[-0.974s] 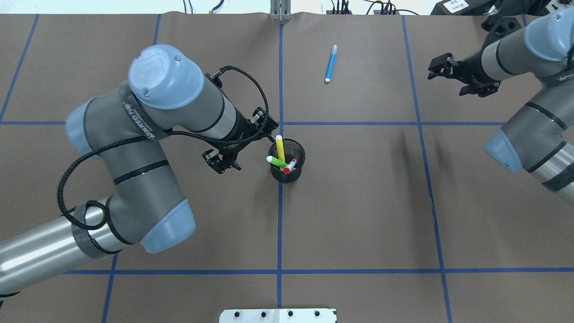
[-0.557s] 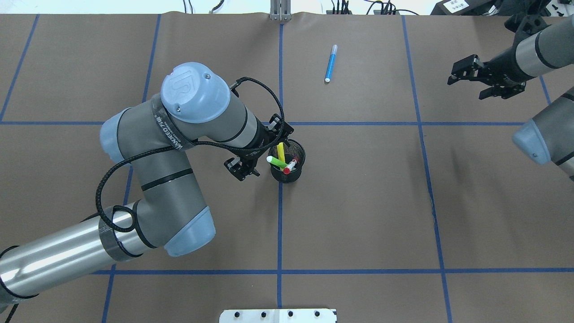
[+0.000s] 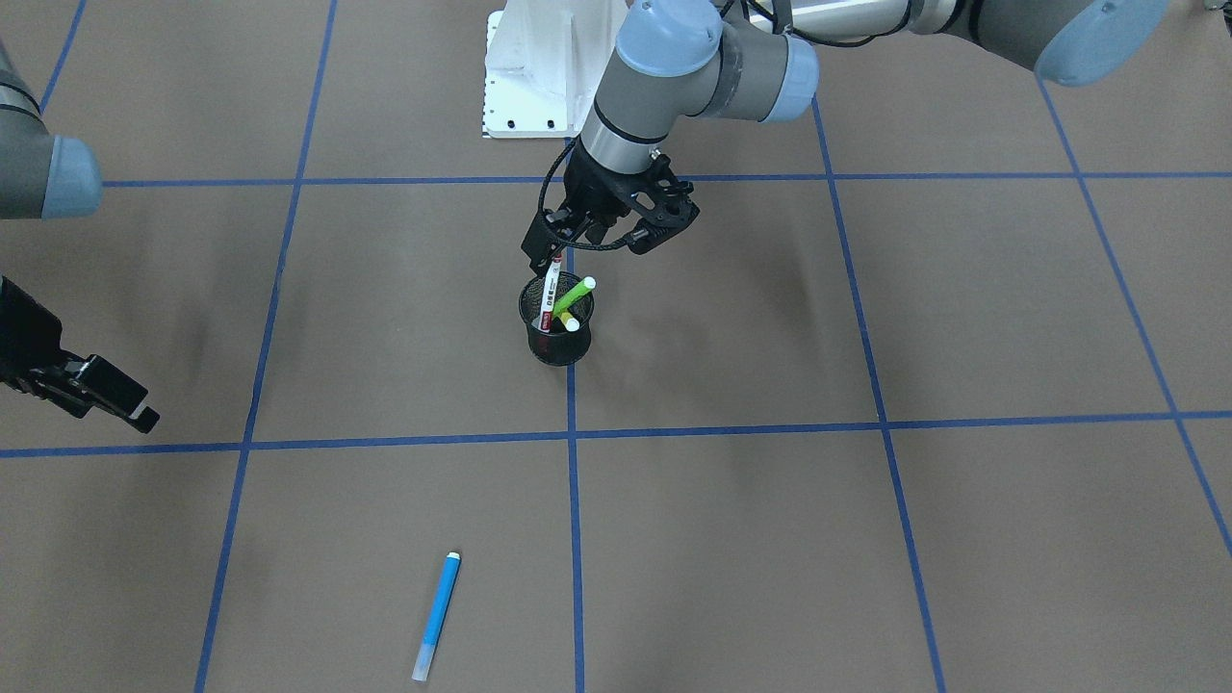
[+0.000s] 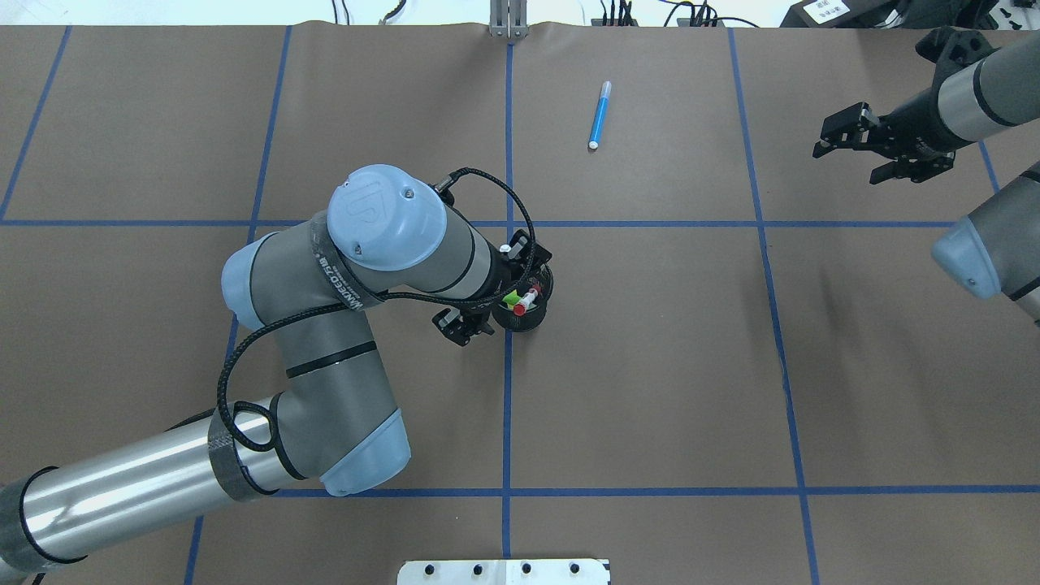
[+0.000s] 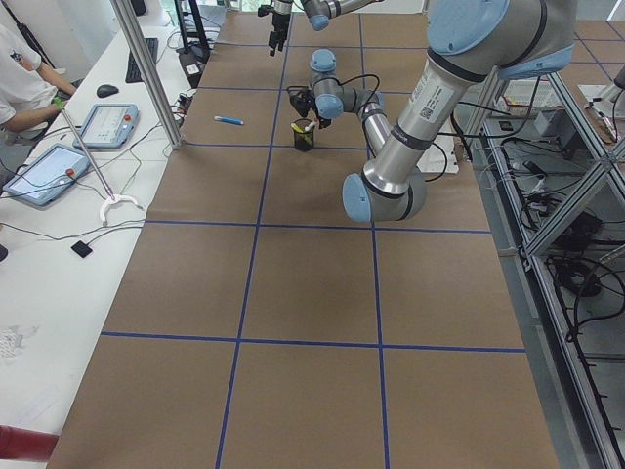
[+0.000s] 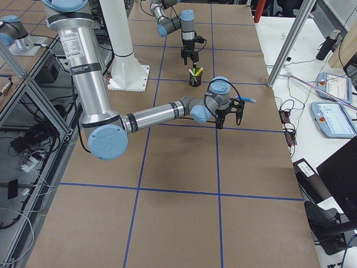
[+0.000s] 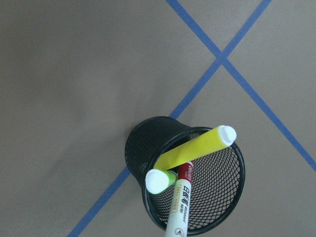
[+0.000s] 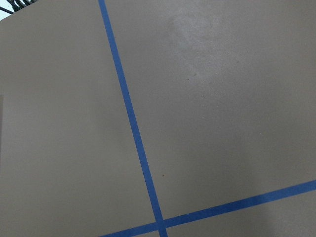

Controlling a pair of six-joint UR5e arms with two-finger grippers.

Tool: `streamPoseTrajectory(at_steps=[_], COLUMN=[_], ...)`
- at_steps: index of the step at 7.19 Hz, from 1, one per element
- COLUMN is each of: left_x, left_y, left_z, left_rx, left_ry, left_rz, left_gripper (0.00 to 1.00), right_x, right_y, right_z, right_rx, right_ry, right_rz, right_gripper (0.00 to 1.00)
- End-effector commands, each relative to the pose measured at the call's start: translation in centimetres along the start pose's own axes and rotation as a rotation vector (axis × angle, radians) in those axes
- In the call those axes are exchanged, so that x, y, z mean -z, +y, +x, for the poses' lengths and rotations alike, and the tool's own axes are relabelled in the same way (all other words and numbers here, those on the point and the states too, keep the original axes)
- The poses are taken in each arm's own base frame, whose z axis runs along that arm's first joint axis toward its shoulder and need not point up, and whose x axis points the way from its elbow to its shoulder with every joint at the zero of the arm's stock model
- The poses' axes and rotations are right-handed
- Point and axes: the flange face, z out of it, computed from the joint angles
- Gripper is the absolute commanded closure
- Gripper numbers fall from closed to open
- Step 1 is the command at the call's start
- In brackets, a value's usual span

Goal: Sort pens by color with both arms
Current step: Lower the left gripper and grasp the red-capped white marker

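Note:
A black mesh cup (image 3: 556, 346) stands on the centre line and holds three pens: the yellow pen (image 7: 197, 145), the lime green pen (image 3: 575, 294) and the white-barrelled red-capped pen (image 7: 180, 197). My left gripper (image 3: 592, 241) is open directly above the cup, one finger on each side, and the white pen's top end is close to one finger. In the overhead view the left gripper (image 4: 497, 294) covers most of the cup (image 4: 528, 321). The blue pen (image 4: 600, 114) lies alone on the far side of the table. My right gripper (image 4: 853, 150) is open and empty, well right of the blue pen.
Blue tape lines (image 4: 508, 406) divide the brown table into squares. The white pedestal base (image 3: 534, 77) stands on the robot's side of the table. An operator's bench with tablets (image 5: 59, 166) runs along the far edge.
My left arm has swung right and down until its gripper is over the cup, hiding the yellow pen from above. My right gripper has pulled back to the right, then held still.

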Motion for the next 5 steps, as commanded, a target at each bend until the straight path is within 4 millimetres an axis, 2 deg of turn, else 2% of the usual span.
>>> streamPoseTrajectory(at_steps=[1, 2, 5], left_x=[-0.32, -0.21, -0.51], left_y=[0.44, 0.53, 1.36], left_z=[-0.16, -0.07, -0.38], left_rx=[-0.002, -0.003, -0.015], left_ry=[-0.002, 0.001, 0.014], left_rz=[-0.002, -0.003, -0.022], left_gripper=[0.29, 0.38, 0.47], right_x=[-0.11, -0.11, -0.19], right_y=[-0.09, -0.11, -0.08], right_z=[0.22, 0.23, 0.3], right_rx=[-0.002, -0.002, -0.002], right_ry=[0.004, 0.004, 0.007], right_rz=[0.003, 0.004, 0.008], right_gripper=[0.0, 0.0, 0.0])
